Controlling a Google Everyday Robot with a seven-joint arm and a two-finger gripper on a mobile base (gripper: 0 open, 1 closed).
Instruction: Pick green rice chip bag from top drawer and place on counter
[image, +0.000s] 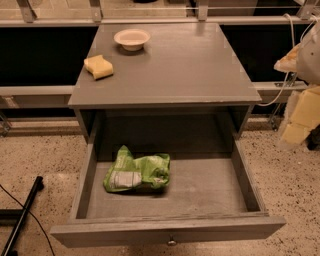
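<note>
Your gripper (299, 119) hangs at the right edge, its jaws fully open, well apart from the green rice chip bag (137, 174), which lies lower-left in the top drawer (210, 192), long axis left-right.

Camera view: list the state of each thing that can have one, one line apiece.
Drawer: pulled open.
Green bag: crumpled, lying in the drawer's left half, not held.
Sponge: lying flat on the counter, left side.
Bowl: upright at the counter's back, nothing visible inside.
Gripper: at the right edge of view, beside the cabinet, far from the bag.
</note>
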